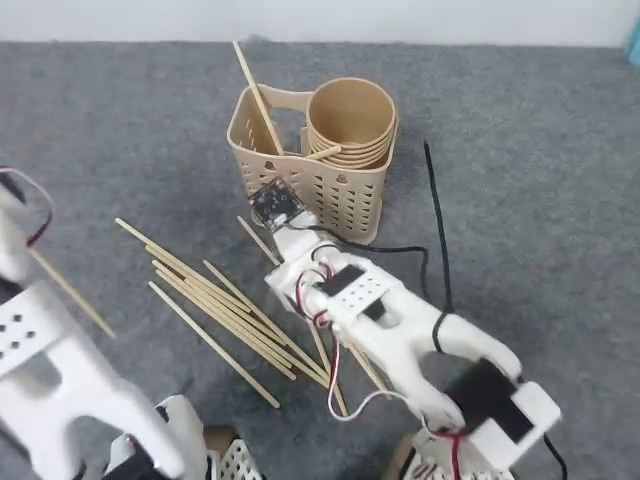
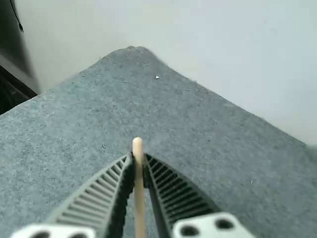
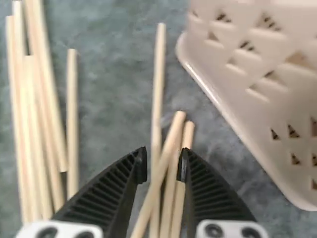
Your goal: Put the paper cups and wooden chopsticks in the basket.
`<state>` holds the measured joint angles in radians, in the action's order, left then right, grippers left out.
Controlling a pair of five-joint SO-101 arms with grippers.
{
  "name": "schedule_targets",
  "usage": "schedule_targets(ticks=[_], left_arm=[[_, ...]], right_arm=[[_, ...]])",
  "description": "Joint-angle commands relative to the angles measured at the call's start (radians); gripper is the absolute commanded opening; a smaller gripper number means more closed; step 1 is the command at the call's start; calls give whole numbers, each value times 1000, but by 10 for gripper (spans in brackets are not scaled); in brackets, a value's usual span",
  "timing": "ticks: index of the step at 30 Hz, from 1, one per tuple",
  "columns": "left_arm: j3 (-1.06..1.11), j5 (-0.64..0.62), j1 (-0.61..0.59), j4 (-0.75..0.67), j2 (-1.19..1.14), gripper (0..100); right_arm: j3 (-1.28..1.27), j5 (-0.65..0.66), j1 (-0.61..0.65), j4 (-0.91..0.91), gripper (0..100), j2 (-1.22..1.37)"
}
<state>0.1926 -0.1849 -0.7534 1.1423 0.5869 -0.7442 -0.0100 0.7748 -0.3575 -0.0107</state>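
Loose chopsticks [image 3: 170, 140] lie on the worktop [image 3: 109, 114] between the parted jaws of the right end effector [image 3: 162, 161], seemingly lined up for a pinch, basket [image 3: 257, 99] just beside it, while the left end effector [image 2: 138, 158] is clamped on one chopstick [image 2: 137, 146], probably bound for that basket.

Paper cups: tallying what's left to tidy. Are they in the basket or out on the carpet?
In. The stack of cups stands upright inside one compartment of the basket, rims above its wall.

Grey carpeted table [image 1: 560, 120] under a beige basket [image 1: 330, 195], scattered wooden chopsticks [image 1: 220, 305] and a black cable [image 1: 438, 230].
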Motion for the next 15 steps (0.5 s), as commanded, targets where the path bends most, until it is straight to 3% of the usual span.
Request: schedule_targets(ticks=[1,12,15], left_arm=[[45,9,3,-72,44,13],[116,9,-3,-100,46,13],[116,9,-21,-100,46,13]], right_arm=[[57,-9,-16,24,113,10],[115,-12,-15,21,110,140],[123,-12,-13,21,34,153]])
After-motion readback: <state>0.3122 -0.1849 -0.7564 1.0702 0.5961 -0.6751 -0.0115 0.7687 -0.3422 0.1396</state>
